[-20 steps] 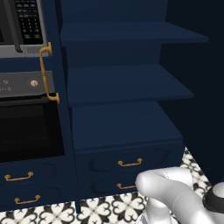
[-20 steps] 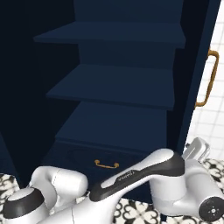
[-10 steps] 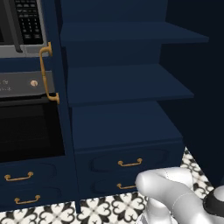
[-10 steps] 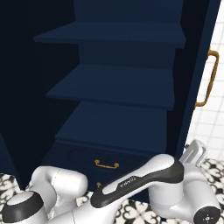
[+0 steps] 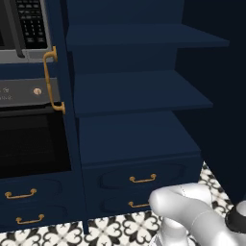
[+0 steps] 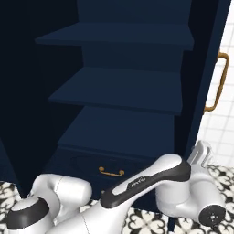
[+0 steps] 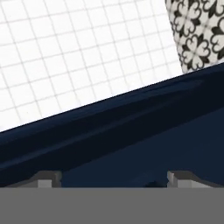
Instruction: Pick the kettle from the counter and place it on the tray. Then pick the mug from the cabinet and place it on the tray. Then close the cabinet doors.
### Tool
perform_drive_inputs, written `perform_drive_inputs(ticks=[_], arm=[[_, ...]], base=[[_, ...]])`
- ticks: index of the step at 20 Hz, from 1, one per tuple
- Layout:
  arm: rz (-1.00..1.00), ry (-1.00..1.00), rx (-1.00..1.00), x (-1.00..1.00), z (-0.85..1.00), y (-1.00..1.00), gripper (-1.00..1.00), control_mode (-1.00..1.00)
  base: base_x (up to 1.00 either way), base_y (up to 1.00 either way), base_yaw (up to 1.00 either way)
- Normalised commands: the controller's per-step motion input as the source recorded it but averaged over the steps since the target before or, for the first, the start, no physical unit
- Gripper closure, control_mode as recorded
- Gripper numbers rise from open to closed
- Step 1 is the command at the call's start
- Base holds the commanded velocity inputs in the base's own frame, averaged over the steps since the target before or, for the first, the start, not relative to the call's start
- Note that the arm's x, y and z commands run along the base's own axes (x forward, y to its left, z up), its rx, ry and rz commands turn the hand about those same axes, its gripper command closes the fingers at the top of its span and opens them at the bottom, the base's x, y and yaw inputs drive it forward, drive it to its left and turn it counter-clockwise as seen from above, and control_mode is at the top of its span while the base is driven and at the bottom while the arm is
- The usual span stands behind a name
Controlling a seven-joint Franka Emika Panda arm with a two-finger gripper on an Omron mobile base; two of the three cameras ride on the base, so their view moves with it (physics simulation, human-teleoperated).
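Observation:
The cabinet point(image 5: 139, 139) stands open, and its navy shelves point(image 6: 119, 91) are bare. Both cabinet doors are swung out: the right door point(image 6: 205, 55) with its brass handle point(image 6: 218, 82), and the left door edge point(image 5: 61, 72) beside the oven. My arm point(image 6: 151, 178) reaches low to the right, by the right door. In the hand view my gripper point(image 7: 113, 180) is open, its fingertips point(image 7: 48, 179) wide apart with nothing between them, close against a navy door panel point(image 7: 131, 144). The kettle, mug, tray and counter are out of view.
A black oven point(image 5: 29, 144) and microwave panel point(image 5: 29, 19) sit left of the cabinet. Drawers with brass pulls point(image 5: 142, 179) lie below the shelves. Patterned floor tiles point(image 5: 125, 228) are underfoot, and a white tiled wall point(image 7: 78, 57) lies beyond the door.
My forearm has shifted slightly in the right base view. The cabinet and its doors have not moved.

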Motion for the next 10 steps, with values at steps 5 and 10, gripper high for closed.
perform_drive_inputs(ticks=[5,10], arm=[[0.05,-0.13,-0.19,-0.05,0.0,-0.26,-1.0,-1.0],[-0.07,-0.12,-0.26,-0.23,-0.01,-0.34,-1.0,-1.0]], base=[[0.0,0.0,0.0],[0.0,0.0,0.0]])
